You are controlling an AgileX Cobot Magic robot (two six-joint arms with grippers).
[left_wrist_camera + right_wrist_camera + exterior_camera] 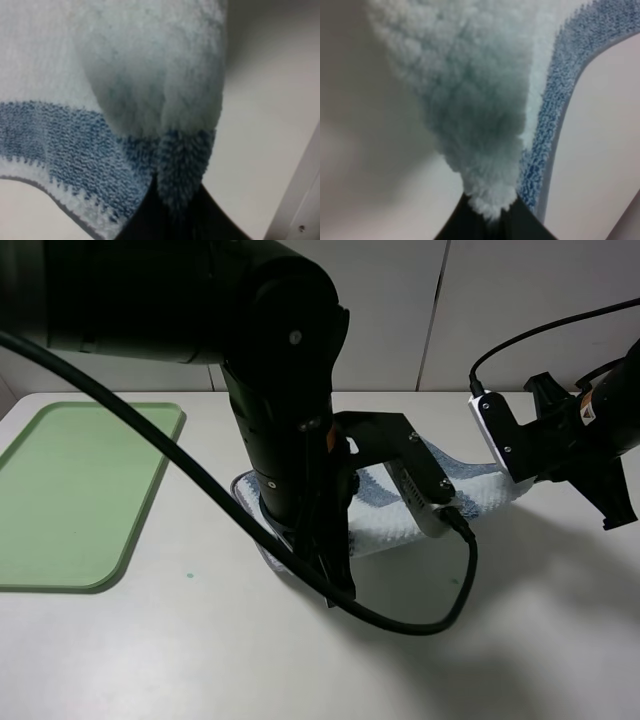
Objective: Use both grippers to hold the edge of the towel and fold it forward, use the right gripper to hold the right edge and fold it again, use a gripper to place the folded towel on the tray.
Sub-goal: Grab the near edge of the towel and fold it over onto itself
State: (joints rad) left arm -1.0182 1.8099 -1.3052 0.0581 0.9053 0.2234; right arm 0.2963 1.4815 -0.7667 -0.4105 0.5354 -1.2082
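Observation:
The towel (pixel 480 492), white with blue-grey stripes, is held up over the table between my two grippers in the exterior view, partly hidden by my left arm (pixel 280 420). My left gripper (pixel 172 212) is shut on the towel (pixel 150 75), with a blue stripe and the grey hem (pixel 60 202) pinched between its black fingers. My right gripper (pixel 487 220) is shut on a fold of the white cloth (pixel 470 100), and the blue hemmed edge (pixel 555 125) runs beside it. My right arm (pixel 590 420) stands at the towel's right end. The light-green tray (pixel 40 540) lies at the far left, apart from both grippers.
Bare white table lies beneath the towel. A black cable (pixel 420 625) from the left arm loops over the table in front of the towel. A pale wall (pixel 500 310) rises behind the table's far edge.

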